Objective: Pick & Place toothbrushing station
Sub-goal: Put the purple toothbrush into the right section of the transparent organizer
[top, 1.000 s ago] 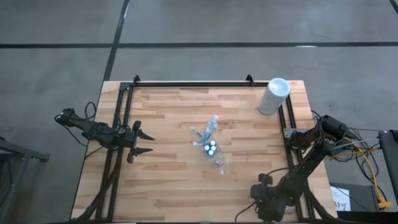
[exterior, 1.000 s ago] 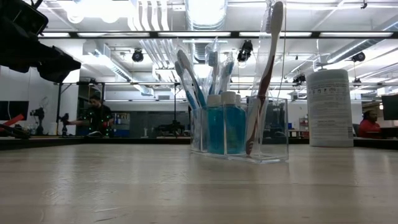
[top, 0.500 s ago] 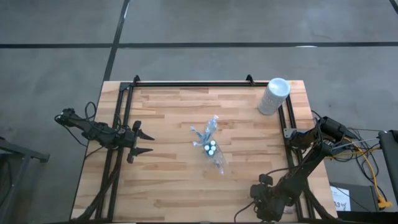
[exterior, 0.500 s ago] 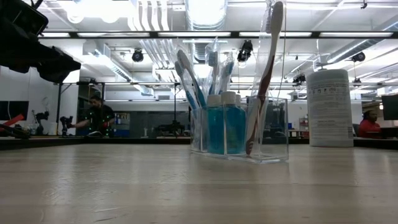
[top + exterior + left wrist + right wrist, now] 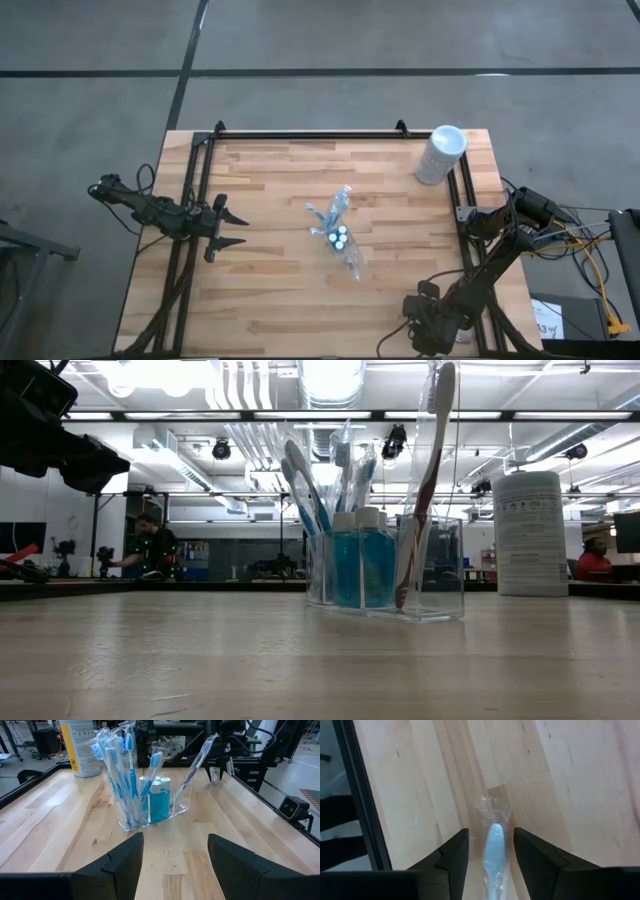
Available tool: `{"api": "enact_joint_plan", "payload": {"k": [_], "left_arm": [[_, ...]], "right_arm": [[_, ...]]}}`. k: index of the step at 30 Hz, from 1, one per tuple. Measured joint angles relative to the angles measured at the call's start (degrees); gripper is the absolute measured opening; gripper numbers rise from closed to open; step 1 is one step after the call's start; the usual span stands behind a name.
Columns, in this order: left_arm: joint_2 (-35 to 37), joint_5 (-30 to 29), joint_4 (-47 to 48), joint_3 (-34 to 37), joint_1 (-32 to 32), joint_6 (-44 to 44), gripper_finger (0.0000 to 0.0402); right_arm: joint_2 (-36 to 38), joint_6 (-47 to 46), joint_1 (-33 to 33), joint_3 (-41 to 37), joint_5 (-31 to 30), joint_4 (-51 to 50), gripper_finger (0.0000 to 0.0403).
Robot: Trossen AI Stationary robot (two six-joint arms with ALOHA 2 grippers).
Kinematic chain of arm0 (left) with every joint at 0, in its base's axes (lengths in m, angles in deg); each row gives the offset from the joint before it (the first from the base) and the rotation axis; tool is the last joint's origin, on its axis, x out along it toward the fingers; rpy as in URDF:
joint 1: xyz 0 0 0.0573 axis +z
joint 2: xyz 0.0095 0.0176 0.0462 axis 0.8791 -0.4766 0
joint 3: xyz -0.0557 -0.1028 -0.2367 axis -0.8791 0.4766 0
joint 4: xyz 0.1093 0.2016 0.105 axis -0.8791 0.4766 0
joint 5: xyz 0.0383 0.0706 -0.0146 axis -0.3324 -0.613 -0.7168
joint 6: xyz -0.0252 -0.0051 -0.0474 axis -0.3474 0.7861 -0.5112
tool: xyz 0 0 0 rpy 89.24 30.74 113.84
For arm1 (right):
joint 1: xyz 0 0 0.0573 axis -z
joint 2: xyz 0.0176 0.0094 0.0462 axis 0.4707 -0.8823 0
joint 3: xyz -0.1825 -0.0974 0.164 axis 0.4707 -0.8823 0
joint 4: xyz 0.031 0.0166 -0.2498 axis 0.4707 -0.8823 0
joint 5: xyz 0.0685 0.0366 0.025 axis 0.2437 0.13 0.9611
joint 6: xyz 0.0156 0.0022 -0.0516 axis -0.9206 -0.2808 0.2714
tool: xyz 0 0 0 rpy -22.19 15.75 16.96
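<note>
- I see the toothbrushing station [image 5: 338, 232] standing near the middle of the wooden table [image 5: 270, 290], well apart from both arms.
- From the left wrist camera it is a clear plastic holder [image 5: 175, 809] with compartments. A cluster of wrapped blue-and-white toothbrushes [image 5: 117, 767] stands in one end, leaning outward.
- The small blue white-capped tubes [image 5: 159, 800] stand upright in the middle of the holder, close together; from above I count four white caps.
- One more wrapped toothbrush [image 5: 196, 762] leans out of the other end, tilted away from the cluster.
- In the low view the same set stands upright on the table, tubes between the cluster and the lone tall brush.
- My left gripper [image 5: 232, 228] sits at the table's left edge, pointing at the station. Its fingers [image 5: 122, 862] are spread wide with only bare wood between them; it has hold of nothing.
- My right gripper [image 5: 490, 847] is down at the table's near right corner, by the frame rail. Its fingers [image 5: 451, 854] are partly apart, and between them lies a wrapped toothbrush head [image 5: 493, 840], pale blue inside clear film. The fingers flank it closely, but I cannot tell whether they actually press on it.
- A tall white cylinder [image 5: 440, 154] stands at the far right corner of the table, well away from the station.
</note>
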Motion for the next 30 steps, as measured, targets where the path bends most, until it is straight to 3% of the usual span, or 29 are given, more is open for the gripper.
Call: {"api": "enact_joint_plan", "payload": {"k": [16, 23, 30], "left_arm": [[0.0, 0.0, 0.0, 0.0, 0.0, 0.0, 0.0227], [0.0, 0.0, 0.0, 0.0, 0.0, 0.0, 0.0227], [0.0, 0.0, 0.0, 0.0, 0.0, 0.0, 0.0227]], "right_arm": [[0.0, -0.1, 0.2, -1.3, 1.2, 0.8, 0.0055], [0.6, -0.1, 0.1, -1.4, -0.3, 0.8, 0.0052], [4.5, 0.0, 0.1, -1.4, -8.0, -2.1, 0.0054]]}}
